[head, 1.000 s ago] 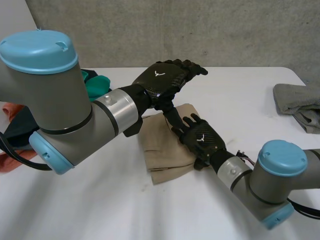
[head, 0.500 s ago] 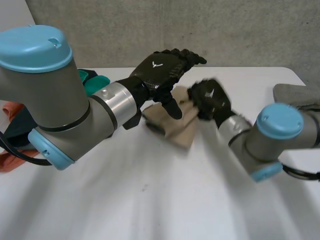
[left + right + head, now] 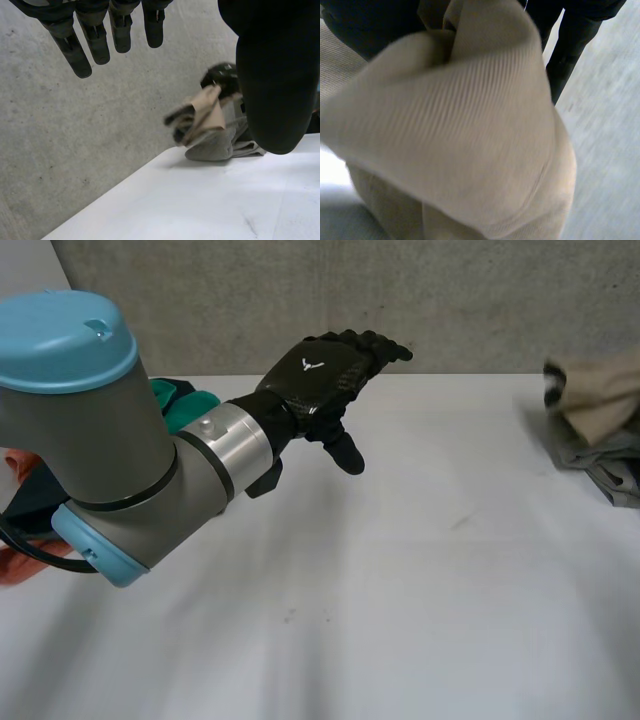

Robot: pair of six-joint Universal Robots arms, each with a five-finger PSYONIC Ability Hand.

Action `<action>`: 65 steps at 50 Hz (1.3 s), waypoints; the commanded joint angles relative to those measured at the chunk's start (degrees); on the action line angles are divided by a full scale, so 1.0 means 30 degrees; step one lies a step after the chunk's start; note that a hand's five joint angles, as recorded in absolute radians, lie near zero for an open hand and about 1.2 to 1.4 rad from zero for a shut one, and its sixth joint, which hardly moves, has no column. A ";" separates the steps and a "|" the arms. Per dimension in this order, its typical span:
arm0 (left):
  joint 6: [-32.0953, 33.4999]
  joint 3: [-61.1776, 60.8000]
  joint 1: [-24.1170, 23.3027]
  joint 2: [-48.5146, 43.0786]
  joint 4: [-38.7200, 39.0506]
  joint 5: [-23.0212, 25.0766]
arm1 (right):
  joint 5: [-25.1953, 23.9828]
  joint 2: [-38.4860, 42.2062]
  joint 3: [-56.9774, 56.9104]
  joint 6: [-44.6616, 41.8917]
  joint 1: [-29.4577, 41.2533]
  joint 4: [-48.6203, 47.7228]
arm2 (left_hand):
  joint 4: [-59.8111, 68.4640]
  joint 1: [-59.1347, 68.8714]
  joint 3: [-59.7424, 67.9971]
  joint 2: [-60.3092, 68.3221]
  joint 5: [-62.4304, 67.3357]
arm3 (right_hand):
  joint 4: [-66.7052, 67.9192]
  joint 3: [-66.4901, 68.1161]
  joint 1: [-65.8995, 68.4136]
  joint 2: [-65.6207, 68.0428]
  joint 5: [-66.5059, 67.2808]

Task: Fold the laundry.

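My right hand (image 3: 224, 79) is shut on a folded beige cloth (image 3: 602, 392), which bunches under its curled fingers (image 3: 569, 44). It holds the beige cloth (image 3: 206, 113) just above a grey cloth pile (image 3: 590, 456) at the table's far right edge. In the right wrist view the beige cloth (image 3: 470, 130) hangs from the palm. My left hand (image 3: 322, 380) hovers open above the table's back middle, fingers (image 3: 75, 47) straight and nothing in them. The grey pile (image 3: 215, 148) lies beyond the left hand's fingertips.
A teal cloth (image 3: 188, 406) lies behind the left forearm. Orange (image 3: 14, 562) and dark (image 3: 36, 492) cloths sit at the table's left edge. The white table (image 3: 400, 590) ends at a concrete wall (image 3: 480, 300) at the back.
My right hand closed on the beige cloth in the table's middle and swept it off to the far right, over the grey pile. The left hand barely moved.
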 commanded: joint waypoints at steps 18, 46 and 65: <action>0.0005 -0.0031 -0.0262 -0.0409 0.0002 -0.0052 | -0.3230 0.0862 0.2149 -0.0194 -0.3378 -0.0412 | 0.0343 0.0547 0.0139 0.0276 -0.0041 | -1.9101 -1.8663 -1.6025 -1.8157 -1.7295; 0.0266 0.1492 0.1076 0.3341 0.0529 -0.3001 | 0.2167 -1.2143 0.9586 -0.5146 0.1893 -0.0260 | 0.0176 0.0380 -0.0029 0.0109 -0.0208 | -1.9813 -1.9375 -1.6737 -1.8869 -1.8007; 1.1164 0.1546 1.1218 -0.7693 0.3602 -0.4040 | -0.1001 -1.4698 2.0636 -0.8777 0.6524 -0.2083 | -0.0108 0.0096 -0.0313 -0.0176 -0.0492 | -1.9813 -1.9375 -1.6737 -1.8869 -1.8007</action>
